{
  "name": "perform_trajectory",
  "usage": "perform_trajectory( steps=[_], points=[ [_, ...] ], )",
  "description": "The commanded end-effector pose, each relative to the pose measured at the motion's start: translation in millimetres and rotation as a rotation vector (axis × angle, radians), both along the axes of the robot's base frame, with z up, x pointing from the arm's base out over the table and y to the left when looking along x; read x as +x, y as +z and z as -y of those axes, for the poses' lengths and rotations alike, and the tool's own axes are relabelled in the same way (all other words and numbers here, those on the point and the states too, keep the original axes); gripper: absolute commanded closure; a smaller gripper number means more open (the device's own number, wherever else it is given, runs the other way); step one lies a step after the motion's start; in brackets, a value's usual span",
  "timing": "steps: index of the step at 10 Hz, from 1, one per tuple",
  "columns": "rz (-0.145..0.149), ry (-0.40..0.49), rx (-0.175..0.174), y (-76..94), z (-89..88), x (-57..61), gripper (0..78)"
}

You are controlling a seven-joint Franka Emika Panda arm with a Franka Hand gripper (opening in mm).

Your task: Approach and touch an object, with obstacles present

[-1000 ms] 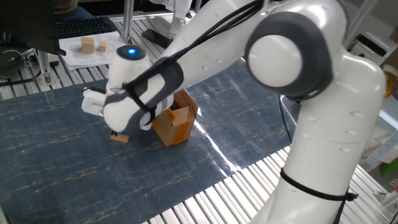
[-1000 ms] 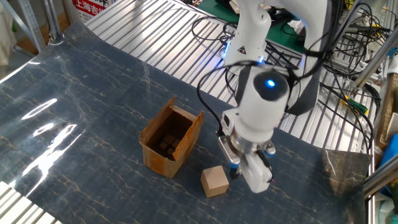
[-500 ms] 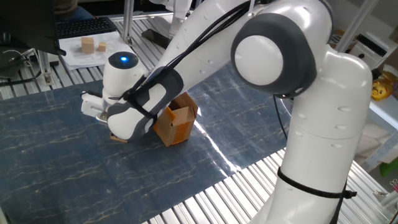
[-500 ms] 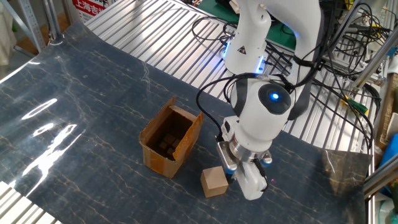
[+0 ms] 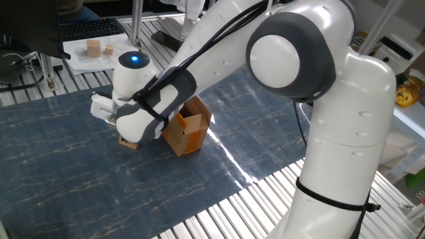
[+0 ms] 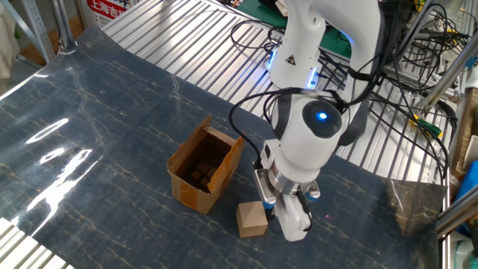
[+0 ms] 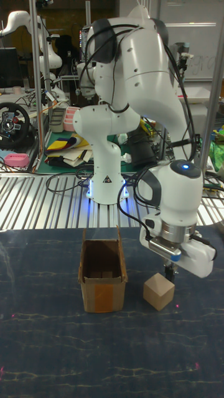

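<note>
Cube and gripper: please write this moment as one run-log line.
gripper: at cube, contact unclear | jaws: hidden | box: upright, apart from cube | phase: touch

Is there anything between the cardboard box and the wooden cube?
Nothing: in the tall fixed view, only bare blue mat separates the cardboard box from the wooden cube.
</note>
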State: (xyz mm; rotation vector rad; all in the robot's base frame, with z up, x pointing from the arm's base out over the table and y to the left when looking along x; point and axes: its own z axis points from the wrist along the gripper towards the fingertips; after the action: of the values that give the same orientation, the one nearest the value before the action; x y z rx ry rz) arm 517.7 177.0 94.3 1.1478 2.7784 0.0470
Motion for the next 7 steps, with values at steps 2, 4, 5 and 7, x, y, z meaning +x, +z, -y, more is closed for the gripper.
perform_trajectory(
  steps=[2,4,5,7],
  points=[
    [-0.083,0.095,0.035,10.4,-0.1,-1.0,77.6],
    [-0.111,0.169,0.086,31.7,8.6,-8.8,77.6],
    [-0.112,0.176,0.087,33.6,9.5,-9.7,77.6],
    [-0.127,0.262,0.083,56.5,21.2,-21.3,77.6]
  ],
)
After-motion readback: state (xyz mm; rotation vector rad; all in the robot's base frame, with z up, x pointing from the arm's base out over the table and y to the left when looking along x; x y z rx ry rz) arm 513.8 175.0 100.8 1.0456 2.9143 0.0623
